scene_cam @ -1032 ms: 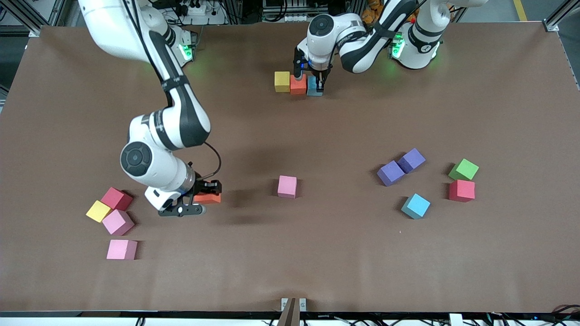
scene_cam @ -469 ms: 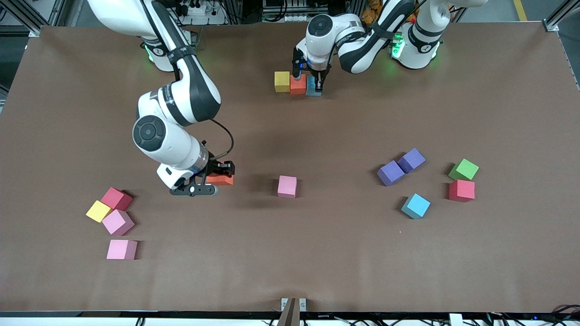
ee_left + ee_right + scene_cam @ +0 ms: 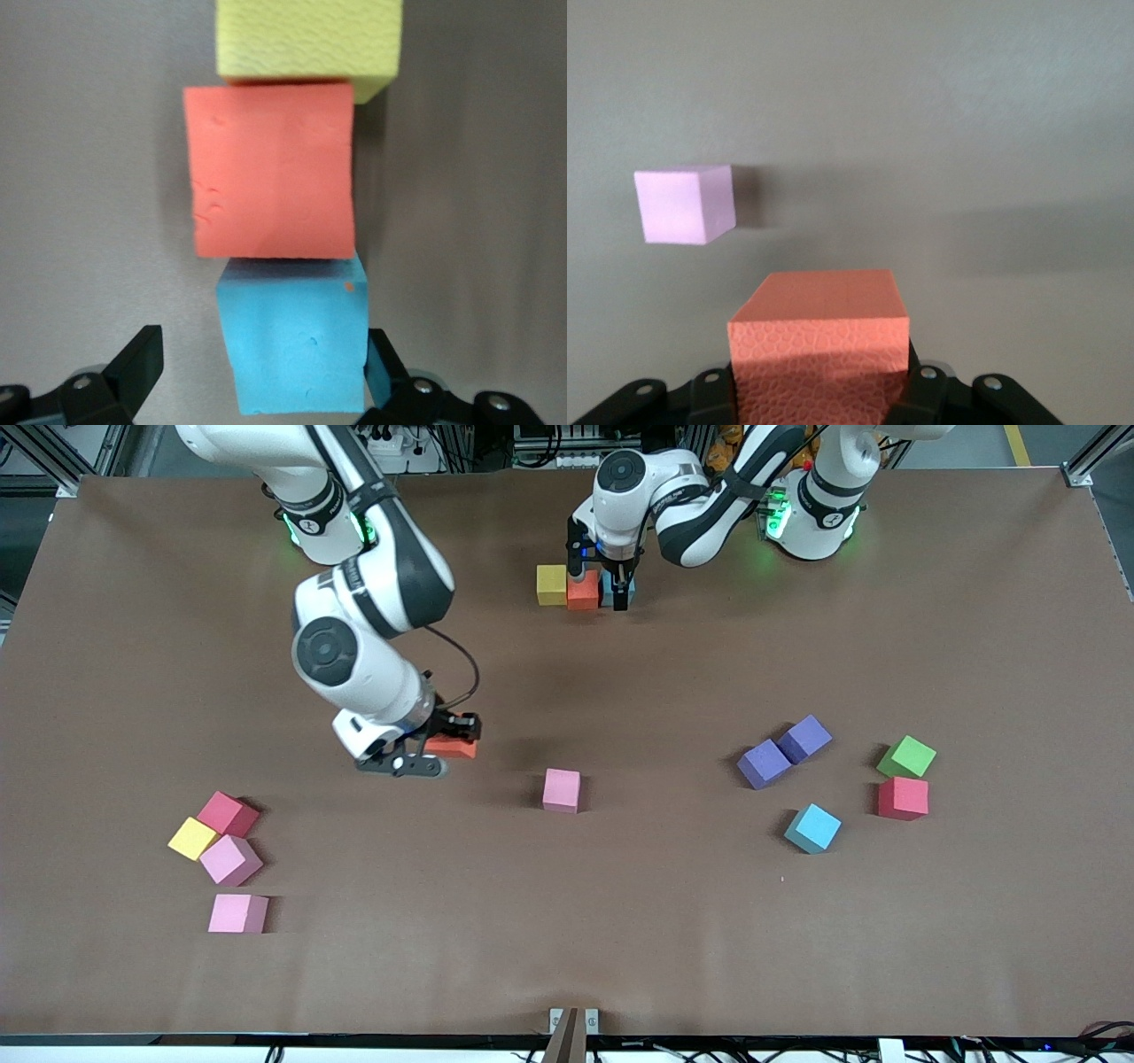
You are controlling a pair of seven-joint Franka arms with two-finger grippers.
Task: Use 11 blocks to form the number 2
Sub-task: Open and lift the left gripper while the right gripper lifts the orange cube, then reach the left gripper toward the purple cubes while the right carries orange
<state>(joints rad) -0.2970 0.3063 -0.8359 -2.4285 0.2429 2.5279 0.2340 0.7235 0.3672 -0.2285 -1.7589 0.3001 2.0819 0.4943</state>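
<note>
Front view: brown table [image 3: 620, 921]; cluttered workshop edge.

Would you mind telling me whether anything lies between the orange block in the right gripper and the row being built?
Nothing visible does. The right gripper holds the orange block above bare table; the row sits farther from the front camera, with the left gripper at its blue end.

Both Franka arms are showing glossy white shells w/ black joint bands and dark round joint caps. Green status lights are glowing at both bases. A black cable is looping beside the right gripper [image 3: 443, 742]. The left gripper [image 3: 611, 589] is showing black fingers [image 3: 135, 365] w/ small silver screws.
</note>
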